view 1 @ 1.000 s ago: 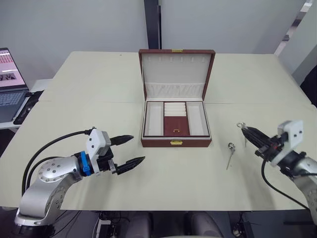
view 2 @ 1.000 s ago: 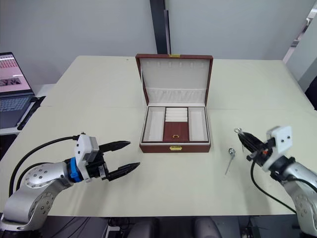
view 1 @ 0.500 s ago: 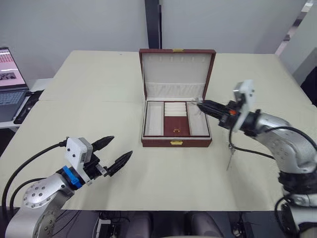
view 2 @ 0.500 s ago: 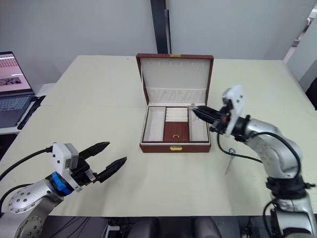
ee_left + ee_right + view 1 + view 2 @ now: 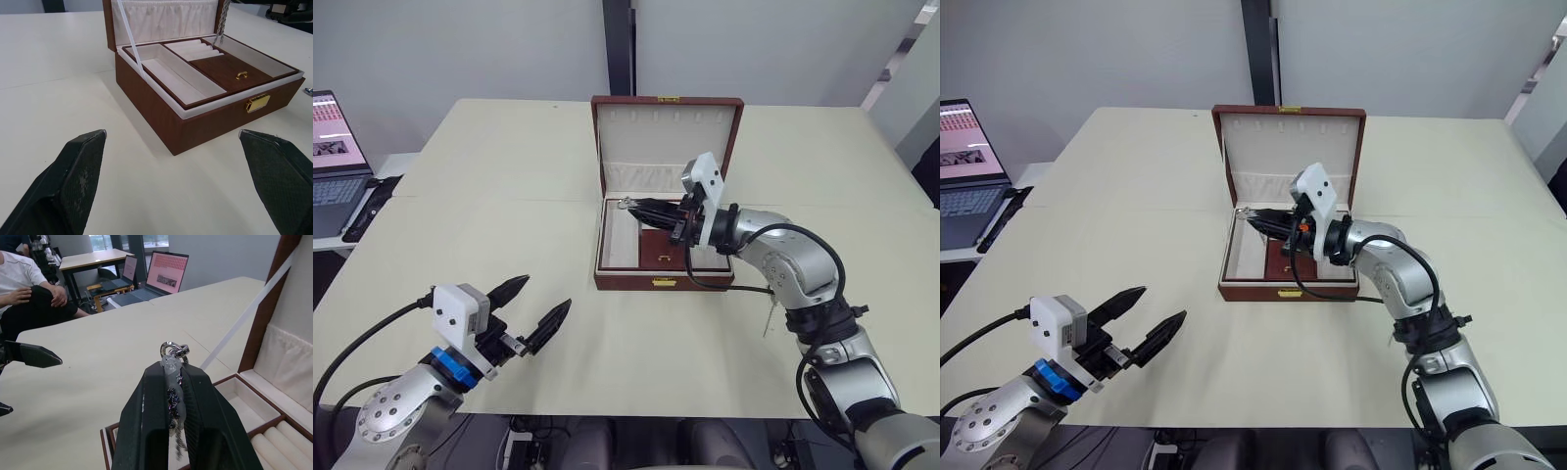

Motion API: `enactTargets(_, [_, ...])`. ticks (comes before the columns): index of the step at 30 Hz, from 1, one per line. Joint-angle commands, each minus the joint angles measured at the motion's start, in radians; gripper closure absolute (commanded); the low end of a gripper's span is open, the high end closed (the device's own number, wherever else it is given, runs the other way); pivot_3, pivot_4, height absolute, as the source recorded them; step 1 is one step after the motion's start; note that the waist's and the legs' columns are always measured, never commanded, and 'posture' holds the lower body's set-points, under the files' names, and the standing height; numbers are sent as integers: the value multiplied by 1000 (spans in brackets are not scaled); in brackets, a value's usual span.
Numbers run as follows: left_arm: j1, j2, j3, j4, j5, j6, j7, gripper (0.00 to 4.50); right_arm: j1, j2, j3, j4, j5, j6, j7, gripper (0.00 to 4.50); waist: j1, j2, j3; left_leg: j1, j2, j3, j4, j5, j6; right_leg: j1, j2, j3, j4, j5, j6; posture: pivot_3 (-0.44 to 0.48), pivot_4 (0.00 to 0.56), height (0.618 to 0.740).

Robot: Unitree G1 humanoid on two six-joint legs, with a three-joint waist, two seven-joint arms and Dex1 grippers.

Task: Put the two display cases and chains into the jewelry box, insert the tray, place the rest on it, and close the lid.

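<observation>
- Chain [image 5: 172, 404] is pinched in R gripper [image 5: 628, 205], held just above jewelry box [image 5: 663, 282] left compartment, hanging straight down.
- L gripper [image 5: 530, 306] held wide, empty, well apart.

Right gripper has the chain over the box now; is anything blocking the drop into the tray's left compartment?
Nothing visible. The right gripper holds the chain above the open jewelry box; the left compartment below looks empty.
</observation>
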Motion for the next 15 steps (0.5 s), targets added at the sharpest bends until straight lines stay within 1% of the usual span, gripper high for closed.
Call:
enactTargets(1, [4, -9, 9, -48, -6, -16, 20, 0, -31, 28, 12, 25, -39, -48, 17, 4367, 0, 0, 0, 0, 0, 0, 0, 0, 0, 0, 0, 0, 0, 0, 0, 0, 150, 740])
enactTargets(9, [10, -16, 1, -59, -3, -18, 39, 0, -45, 94, 29, 91, -91, -90, 38, 4367, 0, 0, 0, 0, 0, 0, 0, 0, 0, 0, 0, 0, 0, 0, 0, 0, 150, 740])
enactTargets(15, [22, -23, -1, -66, 0, -21, 45, 0, -38, 119, 26, 151, -128, -120, 48, 4367, -1, 0, 0, 0, 0, 0, 0, 0, 0, -1, 0, 0, 0, 0, 0, 0, 150, 740])
